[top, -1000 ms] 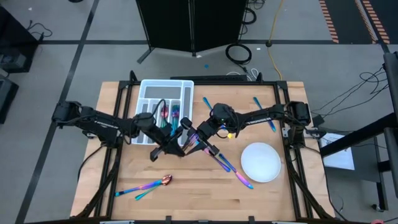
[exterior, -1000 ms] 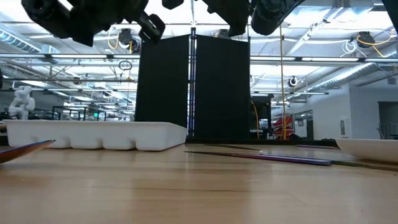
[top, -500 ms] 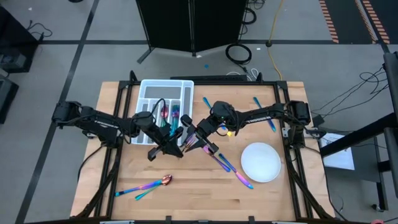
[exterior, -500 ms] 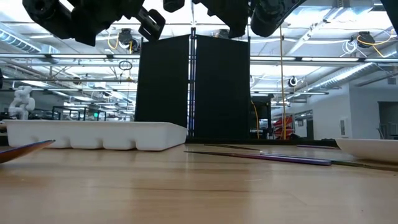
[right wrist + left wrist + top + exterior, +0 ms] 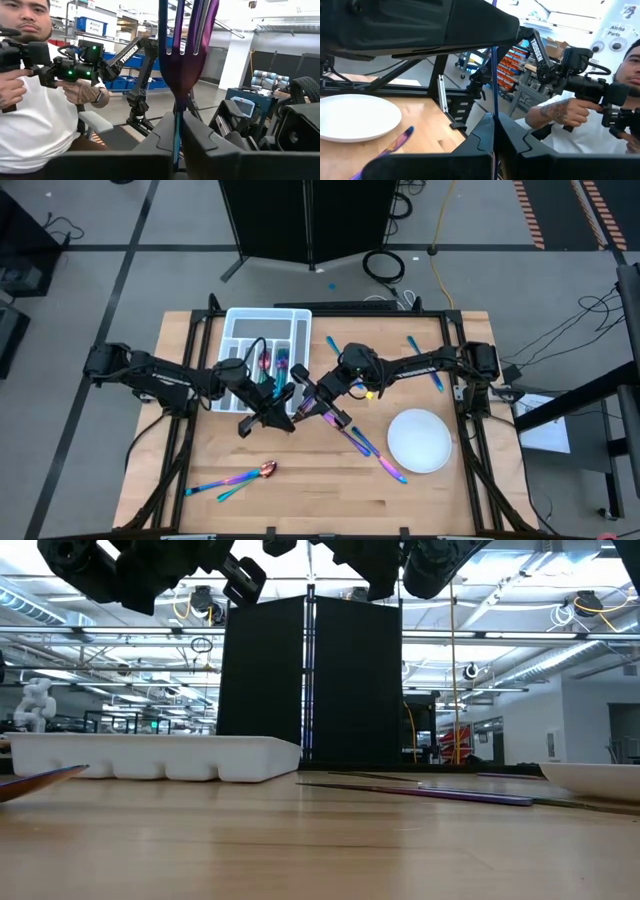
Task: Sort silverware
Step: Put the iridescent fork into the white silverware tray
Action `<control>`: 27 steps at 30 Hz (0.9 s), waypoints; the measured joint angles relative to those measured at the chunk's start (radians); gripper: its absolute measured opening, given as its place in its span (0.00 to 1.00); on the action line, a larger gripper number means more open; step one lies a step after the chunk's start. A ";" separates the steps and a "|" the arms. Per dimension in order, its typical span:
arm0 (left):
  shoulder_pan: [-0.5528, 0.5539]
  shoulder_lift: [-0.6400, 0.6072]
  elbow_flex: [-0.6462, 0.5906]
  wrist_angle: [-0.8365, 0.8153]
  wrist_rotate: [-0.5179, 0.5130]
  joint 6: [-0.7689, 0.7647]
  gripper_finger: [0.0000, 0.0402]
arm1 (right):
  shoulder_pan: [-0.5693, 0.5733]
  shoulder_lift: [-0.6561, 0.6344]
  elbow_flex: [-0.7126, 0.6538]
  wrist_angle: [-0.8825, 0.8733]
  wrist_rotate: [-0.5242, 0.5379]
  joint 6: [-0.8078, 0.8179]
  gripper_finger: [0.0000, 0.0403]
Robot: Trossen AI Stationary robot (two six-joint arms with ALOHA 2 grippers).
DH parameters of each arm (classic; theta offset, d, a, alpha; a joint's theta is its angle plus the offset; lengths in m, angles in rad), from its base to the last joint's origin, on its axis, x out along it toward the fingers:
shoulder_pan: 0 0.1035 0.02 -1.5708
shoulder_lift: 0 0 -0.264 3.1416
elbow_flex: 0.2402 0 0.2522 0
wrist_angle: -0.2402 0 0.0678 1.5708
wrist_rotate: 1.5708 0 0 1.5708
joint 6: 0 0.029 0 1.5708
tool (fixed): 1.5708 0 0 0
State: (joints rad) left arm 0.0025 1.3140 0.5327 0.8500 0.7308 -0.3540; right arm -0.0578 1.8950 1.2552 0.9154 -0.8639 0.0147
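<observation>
- Landmark: the white divided tray [image 5: 268, 338], sitting at the table's [image 5: 300, 500] far edge, left of centre
- Your left gripper [image 5: 283, 406] hangs just off the tray's near right corner, clamped on a thin blue-purple piece [image 5: 493, 90] that stands up between its fingers; you cannot tell which kind of utensil it is
- Your right gripper [image 5: 312, 402] is right beside the left one, just right of that same corner, clenched on a fork [image 5: 186, 55] with tines up, purple with a blue edge
- Both grippers ride high off the table, almost touching each other; little room between them
- Open wood lies on the tray's near side; a spoon and another piece [image 5: 232, 479] rest there, near the table's front edge
- More silverware [image 5: 372, 450] lies to the tray's near right, beside the white plate [image 5: 419, 440]
- Some iridescent pieces [image 5: 274, 362] already sit in the tray's compartments
- A person shows at the table's near side in both wrist views
</observation>
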 joint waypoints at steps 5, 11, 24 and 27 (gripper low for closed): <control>0.004 0.000 0.000 -0.004 -0.003 -0.026 0.02 | 0.000 0.000 -0.001 -0.001 0.003 0.000 0.01; 0.037 0.000 0.000 -0.025 -0.003 -0.010 0.12 | 0.000 0.000 -0.002 -0.002 0.015 0.006 0.01; 0.179 -0.101 0.000 -0.135 0.167 -0.002 0.40 | 0.001 -0.021 -0.001 -0.011 0.052 0.038 0.00; 0.230 -0.171 0.001 -0.286 0.197 0.048 0.40 | 0.000 -0.044 -0.001 -0.011 0.072 0.056 0.00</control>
State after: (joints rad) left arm 0.2320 1.1430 0.5335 0.5643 0.9277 -0.3061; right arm -0.0578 1.8507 1.2541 0.9045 -0.7918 0.0703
